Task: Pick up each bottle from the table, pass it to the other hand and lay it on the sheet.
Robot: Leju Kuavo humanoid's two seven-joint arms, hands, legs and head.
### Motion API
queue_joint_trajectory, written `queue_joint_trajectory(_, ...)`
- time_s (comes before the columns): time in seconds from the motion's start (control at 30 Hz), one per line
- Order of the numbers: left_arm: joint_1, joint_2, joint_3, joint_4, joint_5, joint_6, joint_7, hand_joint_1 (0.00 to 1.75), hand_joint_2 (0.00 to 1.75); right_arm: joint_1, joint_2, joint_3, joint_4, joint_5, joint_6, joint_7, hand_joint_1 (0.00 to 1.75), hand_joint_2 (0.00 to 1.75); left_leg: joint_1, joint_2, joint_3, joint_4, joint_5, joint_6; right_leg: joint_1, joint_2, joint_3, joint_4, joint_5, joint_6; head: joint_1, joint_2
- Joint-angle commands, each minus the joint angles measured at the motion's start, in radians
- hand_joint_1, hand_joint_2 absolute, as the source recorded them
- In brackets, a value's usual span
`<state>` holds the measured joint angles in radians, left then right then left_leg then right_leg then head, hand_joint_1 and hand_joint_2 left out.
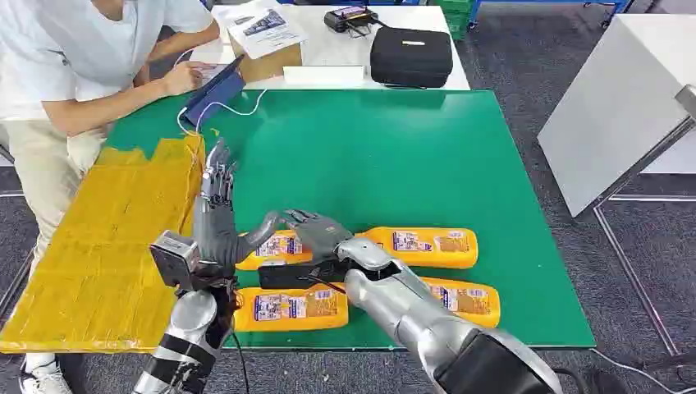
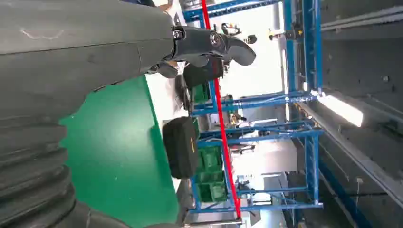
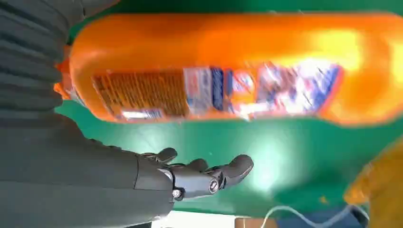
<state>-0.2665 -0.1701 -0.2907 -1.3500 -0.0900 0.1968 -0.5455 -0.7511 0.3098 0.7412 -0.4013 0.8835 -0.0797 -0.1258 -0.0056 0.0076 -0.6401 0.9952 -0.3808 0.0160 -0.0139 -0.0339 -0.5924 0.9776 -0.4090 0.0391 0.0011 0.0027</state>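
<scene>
Four orange bottles lie on their sides on your green table (image 1: 386, 148), all toward the six o'clock edge: one at about seven o'clock (image 1: 289, 308), one (image 1: 275, 248) just beyond it between the two hands, a third (image 1: 427, 246) off to the right of that, and a fourth (image 1: 461, 300) at roughly five o'clock, partly behind your right forearm. In the right wrist view a bottle (image 3: 237, 66) lies on the green with its label blurred. Your left hand (image 1: 217, 215) stands upright over the left end of the row, fingers pointing toward twelve o'clock and loosely apart, thumb reaching out toward three o'clock above the second bottle; nothing is in its grasp. Your right hand (image 1: 316, 230) hovers palm-down next to it, fingers extended toward nine o'clock and slightly spread, holding nothing; whether its fingertips touch the bottle below, you cannot tell. The dark flat object (image 1: 295, 275) above the bottles is the right wrist's own camera and mount. The yellow sheet (image 1: 107, 238) lies at nine o'clock, overlapping the table's left edge. At eleven o'clock a person (image 1: 74, 66) in white leans over a tablet (image 1: 215, 92) with a white cable trailing onto the green. Beyond, at twelve o'clock, a white table carries a cardboard box (image 1: 267, 59), papers and a black case (image 1: 410, 56).
</scene>
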Motion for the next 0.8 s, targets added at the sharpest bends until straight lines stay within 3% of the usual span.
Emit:
queue_joint_trajectory(0.03,-0.059,-0.003,-0.039,0.117,0.018,-0.006,-0.001,0.0,1.75,-0.028,-0.016,0.077,0.138,0.042,0.02,0.075,0.0,1.75,0.002,-0.003,0.006,0.0,-0.003,-0.002,0.002,0.0,0.009,-0.001,-0.003,-0.002,0.0,0.0)
queue_joint_trajectory(0.33,-0.066,-0.003,-0.052,0.124,0.035,-0.016,0.0,0.0,1.75,-0.014,-0.017,0.099,0.151,0.087,0.021,0.133,0.02,1.75,0.001,-0.003,0.004,0.0,-0.001,-0.001,0.001,-0.001,0.005,-0.001,-0.002,-0.001,0.0,0.0)
queue_joint_trajectory(0.37,-0.067,-0.003,-0.051,0.127,0.036,-0.016,0.001,0.0,1.75,-0.012,-0.02,0.103,0.15,0.095,0.008,0.14,0.19,1.75,0.002,-0.004,0.005,0.0,-0.002,-0.002,0.001,0.0,0.007,-0.001,-0.003,-0.002,0.0,0.0)
queue_joint_trajectory(0.43,-0.067,-0.003,-0.05,0.13,0.037,-0.016,0.001,0.0,1.75,-0.007,-0.024,0.101,0.148,0.101,-0.015,0.144,1.29,1.75,0.002,-0.003,0.006,0.0,-0.002,-0.002,0.001,0.0,0.008,-0.002,-0.003,-0.002,0.0,0.0)
queue_joint_trajectory(0.63,-0.067,-0.003,-0.05,0.13,0.037,-0.016,0.001,0.0,1.75,-0.007,-0.024,0.101,0.148,0.101,-0.015,0.144,1.29,1.75,0.001,-0.003,0.005,0.0,-0.002,-0.001,0.001,0.0,0.007,-0.001,-0.003,-0.001,0.0,0.0)
queue_joint_trajectory(0.8,-0.064,-0.004,-0.052,0.129,0.038,-0.017,0.001,0.0,1.75,0.004,-0.031,0.078,0.138,0.111,-0.136,0.138,1.62,1.75,0.001,-0.003,0.004,-0.001,-0.001,-0.001,0.001,-0.001,0.005,-0.001,-0.002,-0.001,0.0,0.0)
